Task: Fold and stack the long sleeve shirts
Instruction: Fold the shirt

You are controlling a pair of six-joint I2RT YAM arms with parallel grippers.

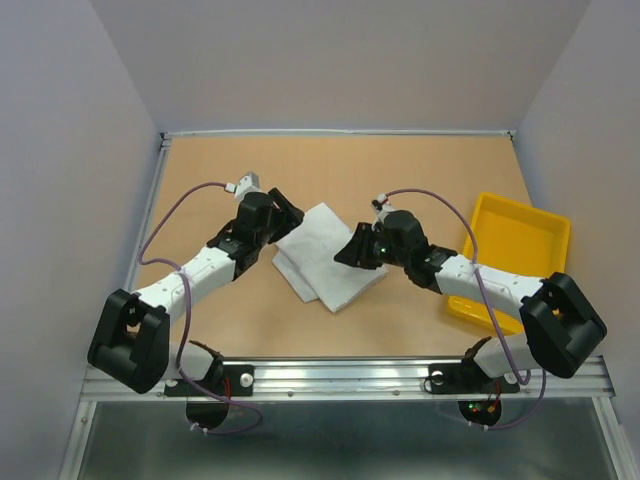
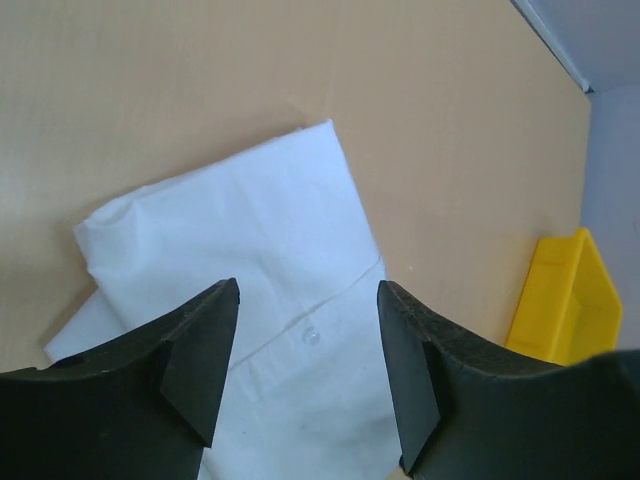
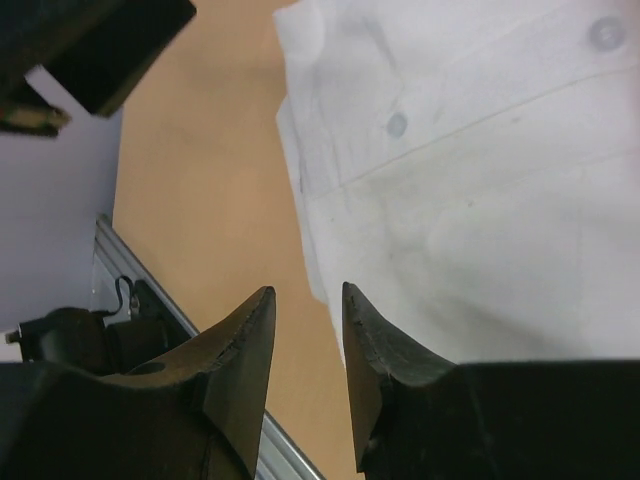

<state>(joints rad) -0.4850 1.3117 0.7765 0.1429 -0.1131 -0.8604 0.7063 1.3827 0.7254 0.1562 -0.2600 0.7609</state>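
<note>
A white long sleeve shirt [image 1: 325, 255] lies folded into a rough rectangle in the middle of the table. It also shows in the left wrist view [image 2: 270, 260], with a button on it, and in the right wrist view [image 3: 470, 190], with buttons along its placket. My left gripper [image 1: 285, 212] is open and empty, over the shirt's left edge; its own view [image 2: 308, 300] shows shirt between the jaws. My right gripper [image 1: 347, 252] is open and empty at the shirt's right edge; its own view [image 3: 305, 300] shows the shirt's edge and some table between the jaws.
A yellow plastic tray [image 1: 515, 250] stands empty at the right of the table, partly under my right arm. It also shows in the left wrist view [image 2: 565, 300]. The table's metal front rail [image 1: 350, 375] runs along the near edge.
</note>
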